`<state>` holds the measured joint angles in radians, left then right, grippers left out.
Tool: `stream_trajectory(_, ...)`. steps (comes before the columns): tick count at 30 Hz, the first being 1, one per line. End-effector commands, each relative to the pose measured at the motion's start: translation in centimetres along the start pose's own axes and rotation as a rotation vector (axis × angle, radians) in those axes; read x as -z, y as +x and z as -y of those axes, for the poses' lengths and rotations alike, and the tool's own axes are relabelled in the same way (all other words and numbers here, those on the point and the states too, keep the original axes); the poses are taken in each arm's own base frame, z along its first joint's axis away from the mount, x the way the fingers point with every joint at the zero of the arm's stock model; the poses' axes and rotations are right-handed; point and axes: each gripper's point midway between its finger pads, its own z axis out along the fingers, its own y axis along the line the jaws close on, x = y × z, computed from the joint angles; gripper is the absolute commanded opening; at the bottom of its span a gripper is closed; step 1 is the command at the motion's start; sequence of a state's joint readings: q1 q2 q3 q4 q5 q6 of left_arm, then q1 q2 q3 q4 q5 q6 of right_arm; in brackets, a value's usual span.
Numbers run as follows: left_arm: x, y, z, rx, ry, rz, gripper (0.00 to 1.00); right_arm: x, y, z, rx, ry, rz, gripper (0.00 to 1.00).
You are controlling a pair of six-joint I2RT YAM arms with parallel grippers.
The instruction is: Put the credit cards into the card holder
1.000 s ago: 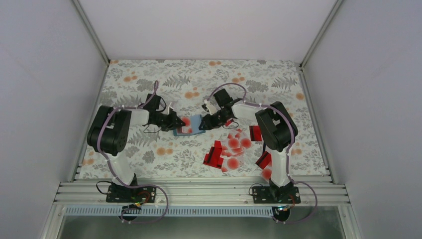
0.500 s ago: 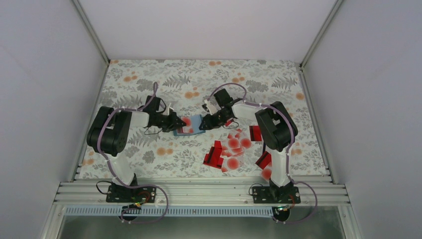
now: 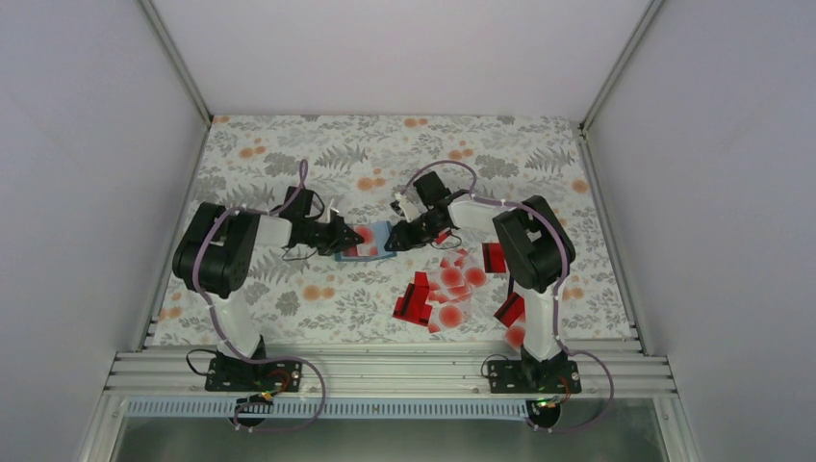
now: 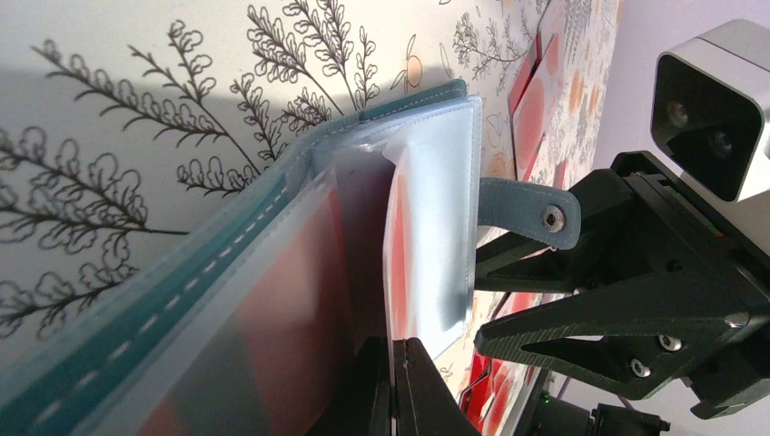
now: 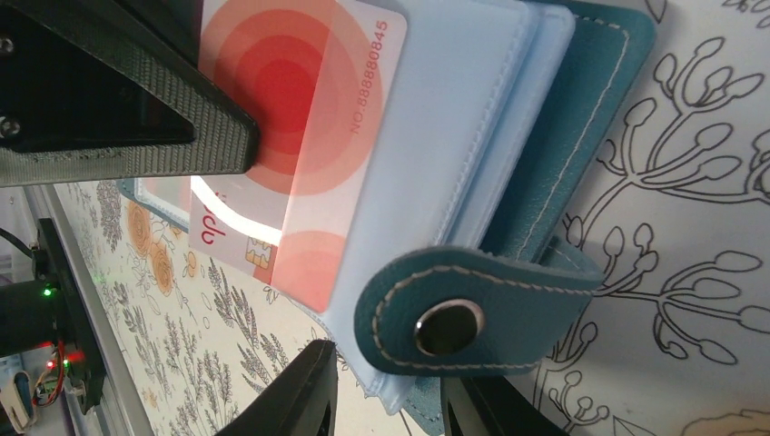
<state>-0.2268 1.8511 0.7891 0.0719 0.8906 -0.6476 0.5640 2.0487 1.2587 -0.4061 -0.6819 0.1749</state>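
The teal-blue card holder (image 3: 373,244) lies open on the cloth between both grippers. My left gripper (image 3: 348,236) is shut on a pale card with a red dot (image 5: 300,118). In the left wrist view the card (image 4: 398,263) stands edge-on from the left gripper (image 4: 392,368) between the holder's (image 4: 182,300) pale sleeves. My right gripper (image 3: 396,241) sits at the holder's right edge. In the right wrist view the right gripper (image 5: 390,400) has its jaws apart, astride the snap strap (image 5: 454,318) and the sleeve corner of the holder (image 5: 581,118).
Loose cards lie in front of the right arm: pale red-dot ones (image 3: 450,287) and solid red ones (image 3: 416,300), (image 3: 495,258), (image 3: 510,310). The white side walls and metal rails close in the floral cloth (image 3: 289,144). The two grippers stand very close together.
My left arm has edged to the right, carrying the card further toward the holder. The right gripper and the holder have stayed in place.
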Motion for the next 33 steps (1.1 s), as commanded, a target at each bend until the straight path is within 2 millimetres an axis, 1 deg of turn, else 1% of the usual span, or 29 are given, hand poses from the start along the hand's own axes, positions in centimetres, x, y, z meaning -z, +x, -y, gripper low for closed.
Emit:
stream_trajectory(1, -1.2, 0.2, -0.5, -0.003, -0.007, -0.027, 0.02, -3.5, 5.1, 4.3, -0.102, 0.116, -0.152, 0.3)
stream_trajectory(7, -1.5, 0.1, -0.2, -0.014, -0.015, -0.036, 0.04, -3.5, 4.8, 4.3, -0.097, 0.117, -0.151, 0.3)
stream_trajectory(12, -1.0, 0.0, -0.6, -0.02, -0.092, -0.036, 0.12, -3.6, 4.5, 4.3, -0.092, 0.118, -0.147, 0.3)
stream_trajectory(16, -0.7, 0.5, -0.9, -0.013, -0.136, -0.043, 0.22, -3.7, 4.4, 4.4, -0.092, 0.115, -0.147, 0.3)
stream_trajectory(20, -0.5, 0.7, -1.2, -0.012, -0.192, -0.049, 0.29, -3.8, 4.4, 4.3, -0.091, 0.112, -0.147, 0.3)
stream_trajectory(26, 0.0, 0.5, -1.2, -0.014, -0.298, -0.073, 0.32, -3.8, 4.4, 4.4, -0.092, 0.11, -0.145, 0.3)
stream_trajectory(33, 1.0, 0.3, -1.0, -0.016, -0.413, -0.073, 0.48, -4.0, 4.5, 4.4, -0.093, 0.103, -0.146, 0.3)
